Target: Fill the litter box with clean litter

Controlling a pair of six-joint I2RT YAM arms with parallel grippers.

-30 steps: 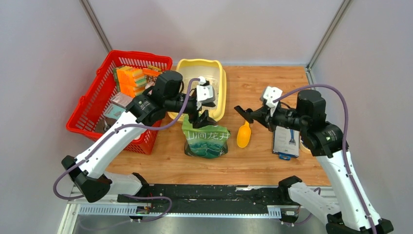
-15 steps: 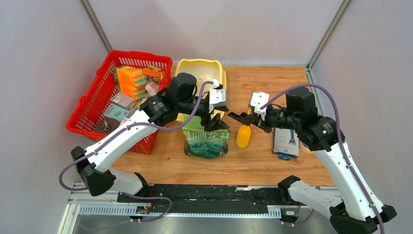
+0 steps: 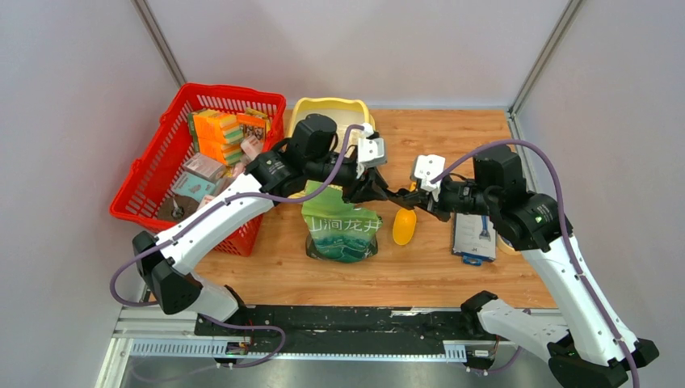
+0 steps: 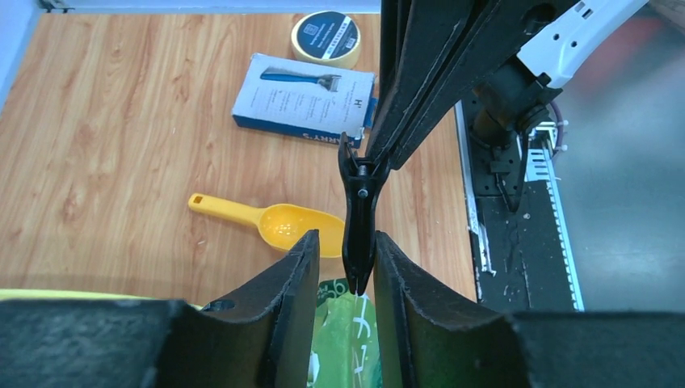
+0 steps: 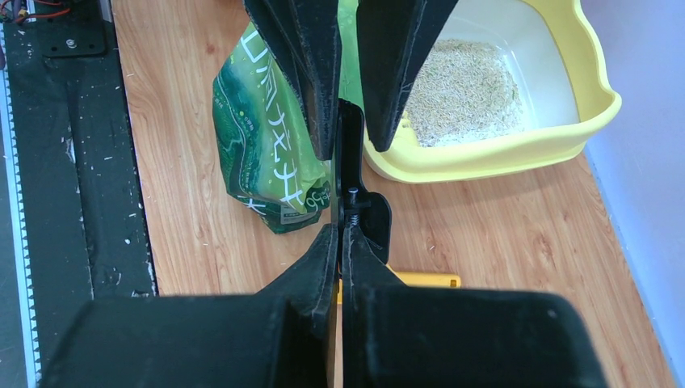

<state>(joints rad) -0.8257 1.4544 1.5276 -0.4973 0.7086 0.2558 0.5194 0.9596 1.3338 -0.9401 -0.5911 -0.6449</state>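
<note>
The pale yellow litter box (image 3: 365,110) stands at the back middle of the table; in the right wrist view its rim (image 5: 501,158) surrounds a patch of beige clean litter (image 5: 464,89). In front of it stands the green pouch (image 3: 343,230) (image 5: 262,145). Above and to the right of the pouch my right gripper (image 3: 406,198) (image 5: 341,233) is shut on a black spring clip (image 5: 355,202). My left gripper (image 3: 381,191) (image 4: 345,236) faces it. Its half-closed jaws straddle the clip's tip (image 4: 359,242), which touches one finger while a gap shows at the other.
A yellow scoop (image 3: 404,226) (image 4: 283,225) lies right of the pouch. A blue and white box (image 3: 475,234) (image 4: 307,97) and a tape roll (image 4: 327,36) lie further right. A red mesh basket (image 3: 153,174) with sponges and boxes stands at the left.
My left arm swung right from above the pouch to meet the right gripper, and its jaws narrowed around the clip's tip. The right gripper moved only slightly with the clip.
</note>
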